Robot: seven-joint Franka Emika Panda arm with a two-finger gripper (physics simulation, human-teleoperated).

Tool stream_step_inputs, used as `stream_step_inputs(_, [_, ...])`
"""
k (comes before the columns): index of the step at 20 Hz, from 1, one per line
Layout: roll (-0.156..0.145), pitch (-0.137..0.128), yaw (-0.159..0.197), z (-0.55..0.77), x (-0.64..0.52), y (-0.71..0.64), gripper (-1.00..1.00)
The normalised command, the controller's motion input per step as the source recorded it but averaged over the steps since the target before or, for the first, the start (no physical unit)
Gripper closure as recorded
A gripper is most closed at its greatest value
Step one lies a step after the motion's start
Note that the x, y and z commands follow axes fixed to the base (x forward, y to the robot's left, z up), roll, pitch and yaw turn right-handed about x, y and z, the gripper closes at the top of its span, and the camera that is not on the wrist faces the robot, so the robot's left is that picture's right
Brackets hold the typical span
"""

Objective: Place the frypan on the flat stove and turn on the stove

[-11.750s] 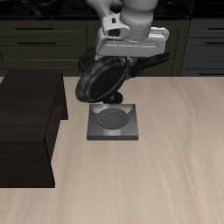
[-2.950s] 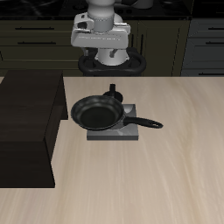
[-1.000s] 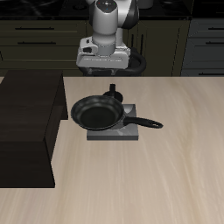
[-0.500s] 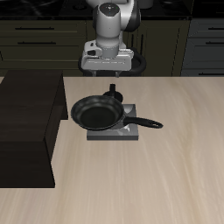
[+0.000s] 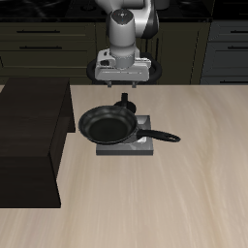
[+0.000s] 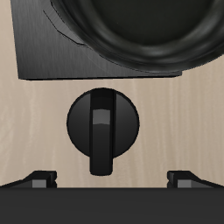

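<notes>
One frypan (image 5: 108, 125) sits on the flat stove (image 5: 141, 148), shifted off-centre so it overhangs one edge, its handle (image 5: 161, 137) reaching across the worktop (image 5: 184, 194). The end effector (image 5: 123, 89) hangs above the stove's knob (image 6: 103, 124), fingers (image 6: 39, 178) spread wide and holding nothing. The pan hides most of the burner.

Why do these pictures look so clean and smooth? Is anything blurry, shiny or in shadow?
These are computer-drawn pictures, so nothing is blurred. Exterior view: even, soft light; the frypan shows a faint gloss on its inside, and no shadow lies beside the flat stove. Wrist view: the knob is sharp, with a pale sheen on its ridge; the gripper shows only as dark fingertips at the picture's edge.
</notes>
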Motion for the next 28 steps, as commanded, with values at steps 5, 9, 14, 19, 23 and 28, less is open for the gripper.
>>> stream_step_inputs(5, [0.005,0.011,0.007,-0.07,0.0,-0.03,-1.0])
stream_step_inputs(9, [-0.036,0.024,0.03,-0.21,0.05,-0.06,-1.0])
stream_step_inputs(14, [-0.033,-0.026,0.036,-0.12,0.01,-0.03,-1.0])
stream_step_inputs(19, [0.014,0.063,0.018,-0.28,0.03,0.08,-1.0])
stream_step_inputs(23, [0.021,0.056,-0.002,-0.18,-0.05,0.06,-1.0])
stream_step_inputs(28, [0.046,0.093,-0.003,-0.24,-0.08,0.09,-1.0])
